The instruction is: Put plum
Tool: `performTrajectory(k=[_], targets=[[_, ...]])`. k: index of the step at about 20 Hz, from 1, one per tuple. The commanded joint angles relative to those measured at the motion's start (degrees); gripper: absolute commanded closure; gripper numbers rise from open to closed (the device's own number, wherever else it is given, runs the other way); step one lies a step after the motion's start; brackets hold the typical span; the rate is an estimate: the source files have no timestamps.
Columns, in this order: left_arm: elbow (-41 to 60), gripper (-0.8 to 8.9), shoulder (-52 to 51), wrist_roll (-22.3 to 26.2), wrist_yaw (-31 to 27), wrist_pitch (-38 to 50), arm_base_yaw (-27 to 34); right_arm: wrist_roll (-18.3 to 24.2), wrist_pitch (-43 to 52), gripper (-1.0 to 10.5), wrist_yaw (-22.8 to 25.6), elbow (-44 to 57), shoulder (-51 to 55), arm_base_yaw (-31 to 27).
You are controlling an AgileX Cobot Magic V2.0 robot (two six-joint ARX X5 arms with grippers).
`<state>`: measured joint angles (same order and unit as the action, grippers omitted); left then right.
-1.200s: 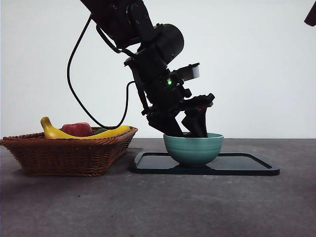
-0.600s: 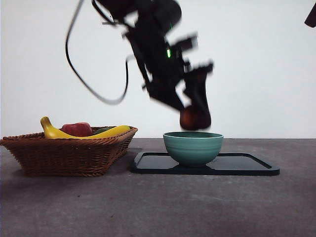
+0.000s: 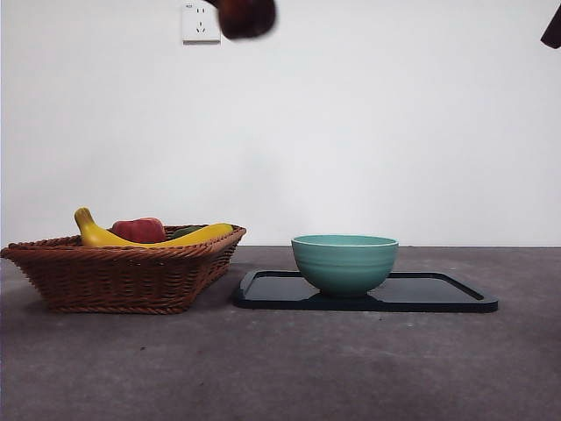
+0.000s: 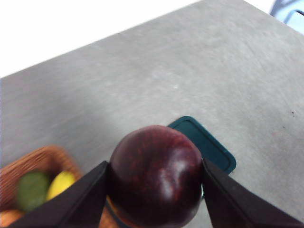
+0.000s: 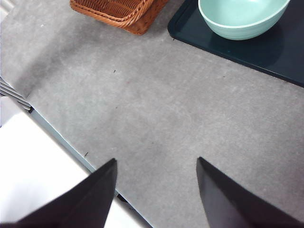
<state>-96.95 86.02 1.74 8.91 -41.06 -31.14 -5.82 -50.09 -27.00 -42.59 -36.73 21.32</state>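
Observation:
The plum [image 4: 156, 175], dark maroon and glossy, is clamped between the two black jaws of my left gripper [image 4: 155, 183], high above the table. In the front view only the plum's blurred underside [image 3: 246, 16] shows at the top edge, up and left of the teal bowl [image 3: 344, 261]. The bowl stands on a dark tray [image 3: 438, 292]; nothing shows above its rim in the front view, and the part of its inside seen in the right wrist view holds nothing. My right gripper [image 5: 156, 194] hangs open over bare table, with the bowl [image 5: 242, 16] and tray [image 5: 280, 52] farther off.
A wicker basket [image 3: 123, 272] stands left of the tray, holding a banana [image 3: 158, 237], a red fruit [image 3: 138, 230] and a green fruit. The basket's corner [image 5: 118, 12] also shows in the right wrist view. A black arm tip [image 3: 552, 28] waits at the top right corner.
My left gripper has risen out of the bowl with the plum and climbed up and to the left, nearly out of the front view.

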Motion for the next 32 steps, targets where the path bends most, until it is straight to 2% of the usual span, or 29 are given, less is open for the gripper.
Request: performTrajectory(k=[1,4,7,14,19,25,30,32], targets=[[1.73,5.61,-2.54,-0.72,-0.15,-2.14,0.96,0.11,0.35,6.8,0.02,-0.42,-0.15,0.31],[10.67,5.65,-7.54,-0.76,-0.55,0.44,3.21,0.11,0.35,6.8,0.02,-0.42,-0.15,0.31],[22.36,5.65,-11.45,-0.87,-1.42,6.67,5.84,0.09,0.37,6.8,0.02,-0.42,-0.15,0.31],[40.02,5.65,-10.56,2.60,-2.54,23.52,10.25,0.04,0.35,6.8,0.02,-0.42,-0.15,0.31],[42.66,5.65,-4.17,6.43,-2.95,27.50,11.30,-0.13,0.33,6.8,0.02,-0.42,-0.15,0.31],[42.66,5.65,4.72,6.62,-2.97,32.83,11.30,-0.17,0.33,6.8,0.00,-0.42,-0.15,0.31],[42.66,5.62,8.63,7.06,-3.08,33.38,11.30,-0.17,0.33,6.8,0.02,-0.42,-0.17,0.31],[42.66,5.08,8.87,7.02,-3.06,33.20,11.30,-0.17,0.33,6.8,0.00,-0.42,-0.17,0.31]])
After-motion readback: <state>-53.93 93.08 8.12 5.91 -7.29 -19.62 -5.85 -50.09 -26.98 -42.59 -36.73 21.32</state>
